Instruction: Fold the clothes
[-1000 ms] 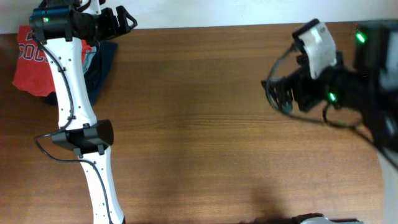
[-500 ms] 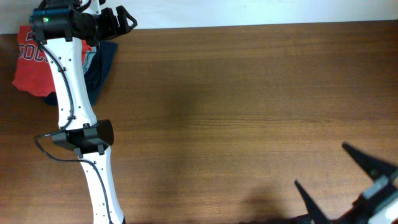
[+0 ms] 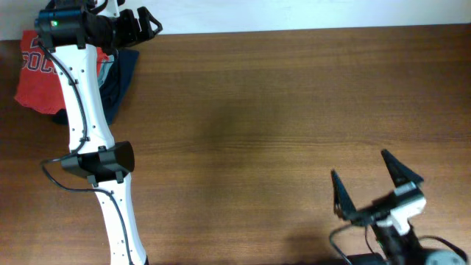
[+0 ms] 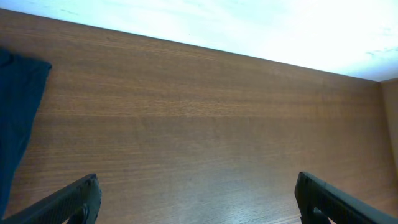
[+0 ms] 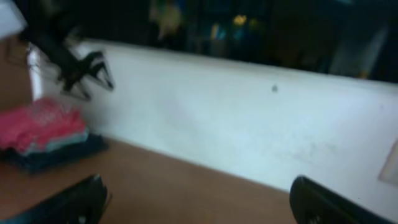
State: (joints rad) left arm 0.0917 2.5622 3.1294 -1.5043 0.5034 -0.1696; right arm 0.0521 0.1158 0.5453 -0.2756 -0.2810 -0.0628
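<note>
The clothes lie in a small pile at the table's far left corner. An orange-red T-shirt [image 3: 35,82] with navy lettering is on top, partly hidden by my left arm. The right wrist view is blurred and shows the pile as a red heap [image 5: 41,124] far to the left. My left gripper [image 3: 149,22] hangs open just right of the pile at the back edge, nothing between its fingers [image 4: 73,200]. My right gripper [image 3: 358,165] stands open near the front right of the table, far from the clothes, with its jaws wide apart and nothing in them.
A dark navy garment [image 3: 122,73] lies under and beside the red shirt and shows at the left edge [image 4: 15,118] of the left wrist view. A pale grey strip [image 3: 109,71] peeks out between them. A white wall [image 4: 249,25] runs along the back of the brown wooden table [image 3: 250,125].
My right arm has swung from the back right of the table down to the front right, gripper still open. The left arm and the clothes have not moved.
</note>
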